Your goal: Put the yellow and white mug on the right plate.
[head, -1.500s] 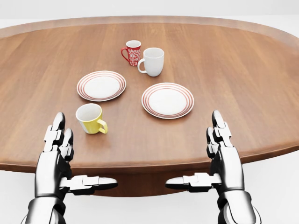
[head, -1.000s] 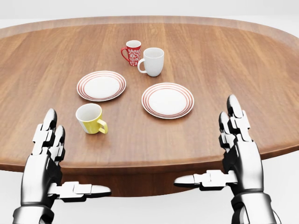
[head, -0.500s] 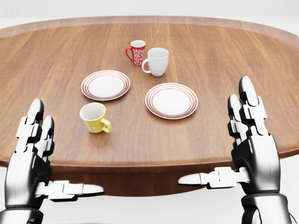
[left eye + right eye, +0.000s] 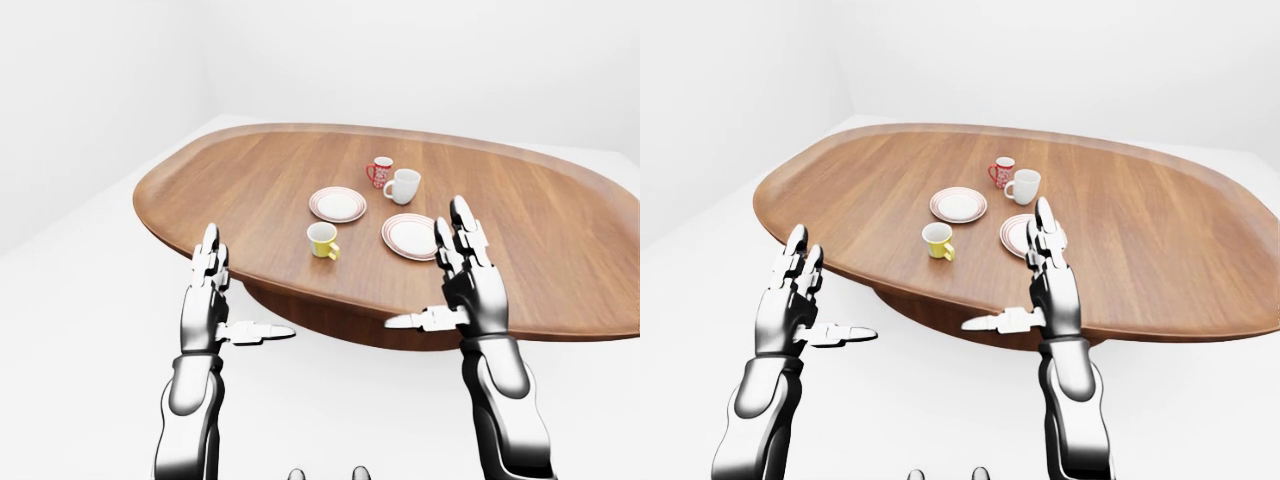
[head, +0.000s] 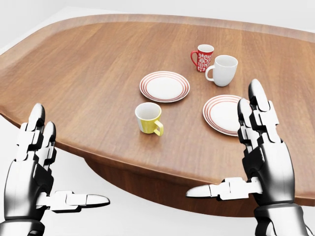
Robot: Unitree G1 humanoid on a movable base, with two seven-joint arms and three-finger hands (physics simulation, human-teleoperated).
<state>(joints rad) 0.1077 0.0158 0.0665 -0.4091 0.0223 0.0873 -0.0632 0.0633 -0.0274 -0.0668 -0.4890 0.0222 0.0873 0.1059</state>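
A: Step in hand?

B: Approach only. Nothing grasped yet. Left three-finger metal hand (image 5: 32, 169) hanging off the table edge at the head view's lower left, fingers spread, thumb out sideways, empty. Right three-finger metal hand (image 5: 258, 147) likewise splayed and empty, raised at the view's right, overlapping the near rim of the right red-striped white plate (image 5: 221, 114).

A: And the mug?

B: Small yellow mug with white interior (image 5: 149, 118), standing upright on the oval brown wooden table (image 5: 88, 73), just below the left red-striped white plate (image 5: 164, 86), well apart from the right plate. Long axis vertical, mouth up. Handle pointing toward the view's lower right, roughly at the right hand.

A: Best way to do it well?

B: Probably reaching with the right hand, coming in level from the handle side, closing round the body rather than the thin handle. Keeping it upright, lifting clear, then shifting rightward without touching the plain white mug (image 5: 224, 70) or the red patterned mug (image 5: 203, 57) beyond. Exact reach hard to judge from here.
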